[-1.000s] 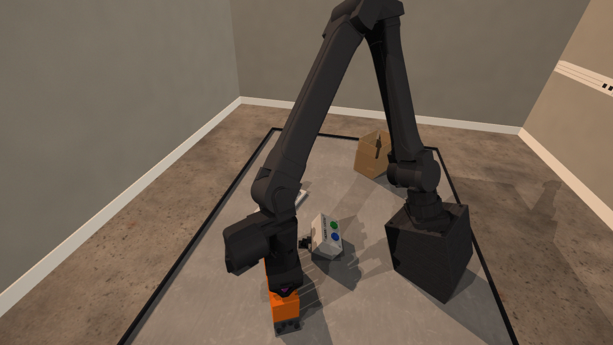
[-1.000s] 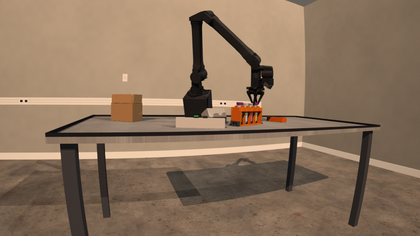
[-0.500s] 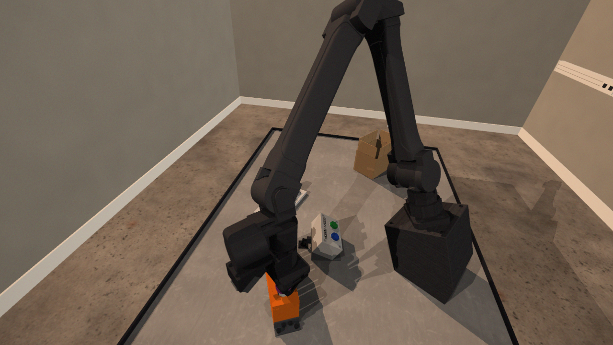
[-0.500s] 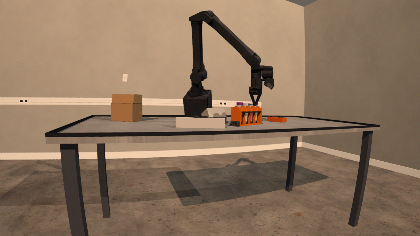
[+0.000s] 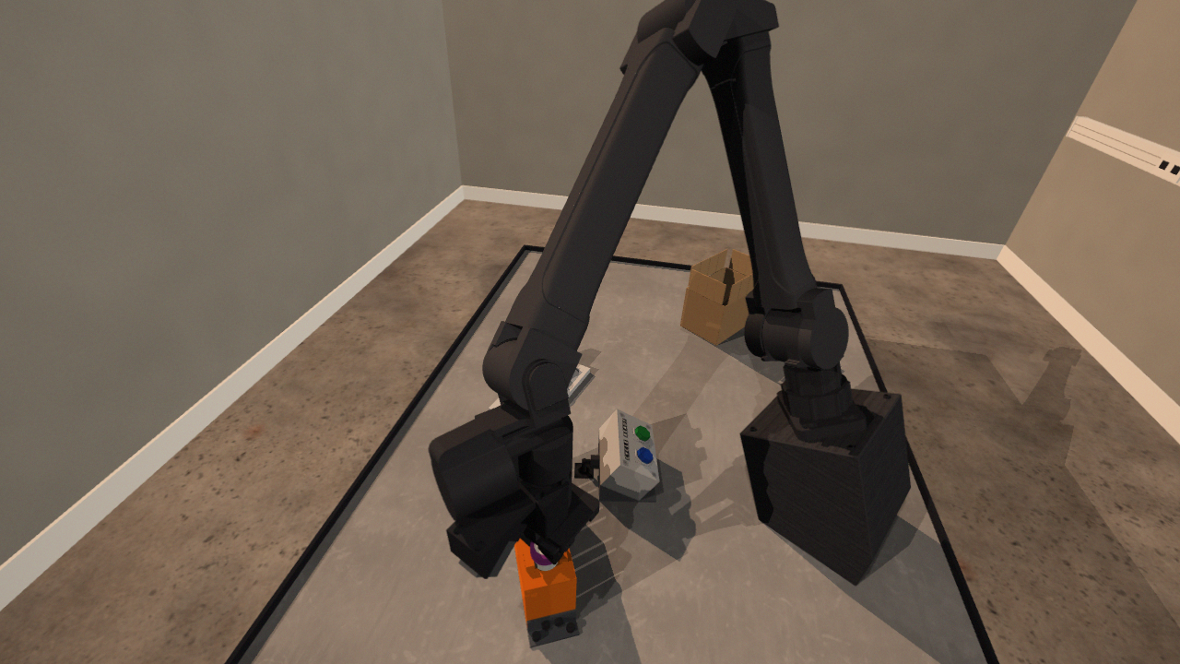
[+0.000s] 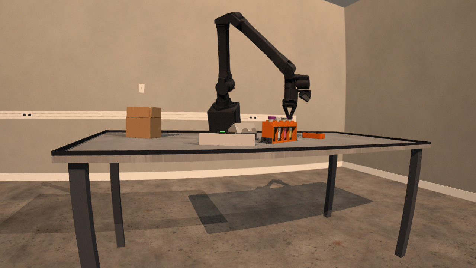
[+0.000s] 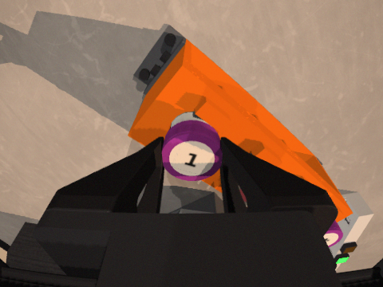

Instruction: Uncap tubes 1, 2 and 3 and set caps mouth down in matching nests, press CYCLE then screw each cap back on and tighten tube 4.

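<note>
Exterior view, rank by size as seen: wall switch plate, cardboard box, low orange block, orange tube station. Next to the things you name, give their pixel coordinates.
1. cardboard box (image 5: 711,317) (image 6: 138,127)
2. orange tube station (image 5: 550,598) (image 6: 267,130) (image 7: 239,104)
3. low orange block (image 6: 313,136)
4. wall switch plate (image 6: 141,88)

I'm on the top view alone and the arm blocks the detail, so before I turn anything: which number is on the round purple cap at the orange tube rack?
Observer: The wrist view shows a black 1 on the white disc of that purple cap.
Operator: Does the black gripper have it?
Observer: Yes, the wrist view shows its two fingers shut on opposite sides of the cap.
Operator: And the small green lamp on the pale rectangular cap tray?
Observer: Lit; it glows bright green in the exterior and wrist views.
</note>
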`<action>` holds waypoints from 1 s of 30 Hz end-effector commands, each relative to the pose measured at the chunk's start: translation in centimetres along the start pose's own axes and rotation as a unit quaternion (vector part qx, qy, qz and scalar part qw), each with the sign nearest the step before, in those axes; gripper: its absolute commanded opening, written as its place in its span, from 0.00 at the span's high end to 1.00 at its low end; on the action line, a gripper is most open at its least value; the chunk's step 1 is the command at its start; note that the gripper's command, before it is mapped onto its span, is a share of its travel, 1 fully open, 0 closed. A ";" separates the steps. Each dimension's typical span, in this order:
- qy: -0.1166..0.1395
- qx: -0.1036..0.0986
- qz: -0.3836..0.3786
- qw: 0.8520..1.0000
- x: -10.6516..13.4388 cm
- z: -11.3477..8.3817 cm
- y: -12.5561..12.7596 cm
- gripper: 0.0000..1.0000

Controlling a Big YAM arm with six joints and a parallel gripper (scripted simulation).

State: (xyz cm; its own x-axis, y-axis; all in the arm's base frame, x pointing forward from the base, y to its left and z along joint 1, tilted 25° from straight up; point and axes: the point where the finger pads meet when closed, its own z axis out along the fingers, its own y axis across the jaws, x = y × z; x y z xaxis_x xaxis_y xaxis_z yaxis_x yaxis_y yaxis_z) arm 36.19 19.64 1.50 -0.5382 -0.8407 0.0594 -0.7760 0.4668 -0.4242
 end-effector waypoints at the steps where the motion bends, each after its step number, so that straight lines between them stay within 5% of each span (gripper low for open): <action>1: -0.011 0.003 -0.010 1.000 -1.0 -0.7 -0.5 1.00; 11: -0.011 0.003 -0.010 1.000 -1.0 -0.7 -0.5 1.00; 18: -0.011 0.001 0.074 0.997 -1.4 -0.8 -0.2 1.00; 30: -0.010 -0.001 0.272 0.962 -1.3 -0.3 -0.2 1.00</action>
State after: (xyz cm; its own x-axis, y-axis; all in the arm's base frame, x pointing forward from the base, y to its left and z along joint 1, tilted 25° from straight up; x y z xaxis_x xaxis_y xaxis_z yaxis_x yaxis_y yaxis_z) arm 36.18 19.65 1.50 -0.7941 -0.5983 -0.1074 -0.5116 0.7532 -0.4135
